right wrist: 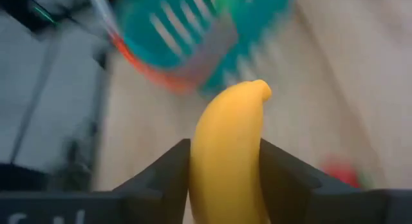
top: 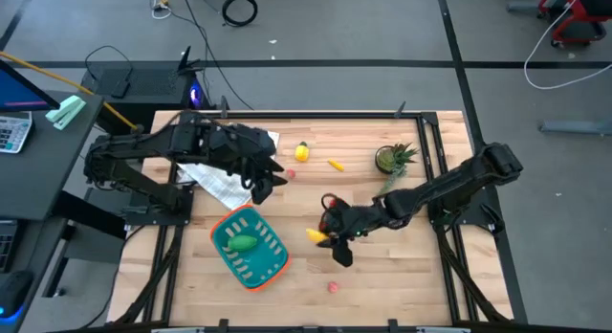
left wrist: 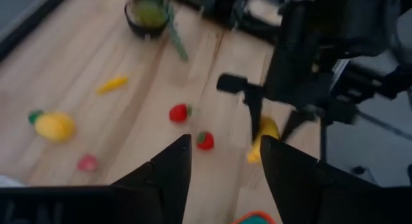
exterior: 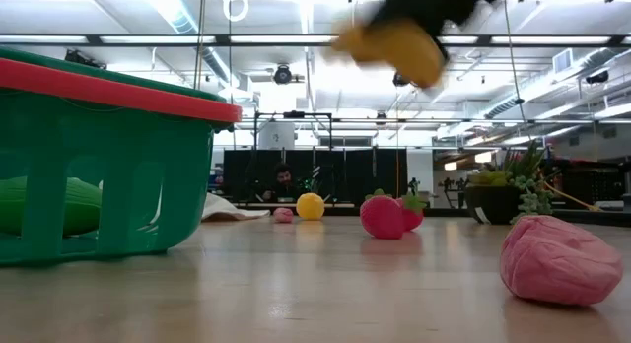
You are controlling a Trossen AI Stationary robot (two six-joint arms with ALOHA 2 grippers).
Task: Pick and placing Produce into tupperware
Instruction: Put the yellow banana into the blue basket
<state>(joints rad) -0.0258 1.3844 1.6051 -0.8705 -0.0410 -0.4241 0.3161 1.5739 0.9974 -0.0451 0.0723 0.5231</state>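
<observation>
From above, the right gripper (top: 330, 239) is seen near the middle of the tabletop (top: 402, 276), its jaws clamped on the banana (top: 315, 235). The tupperware (top: 250, 247) lies to its left, apart from it, with a green vegetable (top: 241, 243) inside. The left gripper (top: 269, 180) is held over the far left part of the tabletop, beside a white cloth (top: 222, 185), with its jaws apart and nothing between them. A lemon (top: 302, 152) and a small orange piece (top: 336, 165) lie at the far side, next to a potted plant (top: 392, 159); a small red piece (top: 334, 286) lies near the front edge.

At tabletop level, the banana (exterior: 392, 42) is seen lifted well above the wood. The tupperware (exterior: 108, 166) stands at the left with the vegetable (exterior: 39, 205) showing through its slots. Red pieces (exterior: 383, 216) and the lemon (exterior: 311, 206) rest farther back, and a pink piece (exterior: 560, 258) lies close at the right.

In the left wrist view, the open fingers (left wrist: 170, 166) are seen with the right gripper (left wrist: 273, 124) and banana (left wrist: 264, 137) beyond them.

In the right wrist view, the banana (right wrist: 228, 153) is pinched between the fingers (right wrist: 170, 169), with the tupperware (right wrist: 199, 37) beyond it.
</observation>
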